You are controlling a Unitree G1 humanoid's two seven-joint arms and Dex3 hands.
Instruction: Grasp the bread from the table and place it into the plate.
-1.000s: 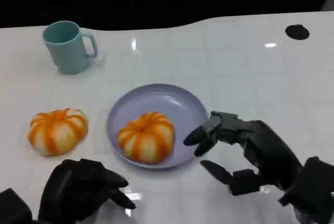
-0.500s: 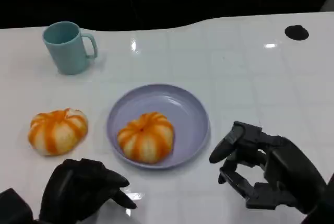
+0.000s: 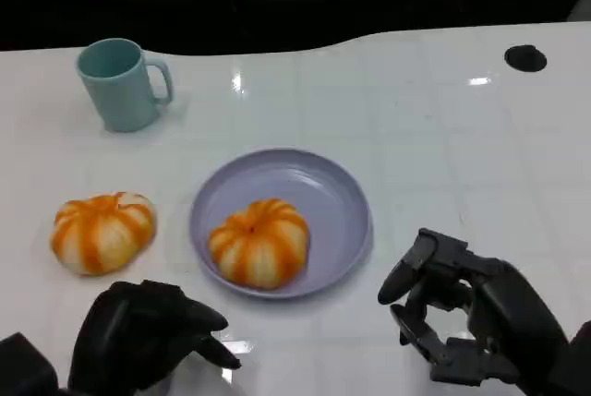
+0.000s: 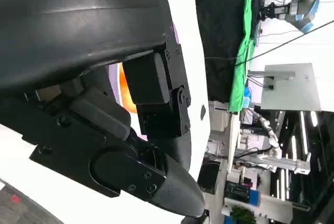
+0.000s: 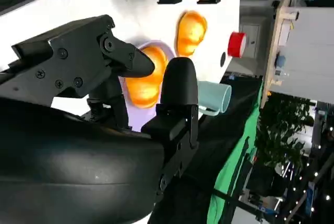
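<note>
I see 1 bread sitting in the plate; my right hand hovers near-right, nearly closed and empty, so I judge it released.

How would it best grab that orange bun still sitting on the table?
Probably from above, fingers spread around the loose bun's rounded sides. It is a low dome with no handle, and the left hand sits nearest, just in front of it.

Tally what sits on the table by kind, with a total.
Bread: 2, one in the plate, one on the table to its left
Plate: 1
Mug: 1
Total: 4
</note>
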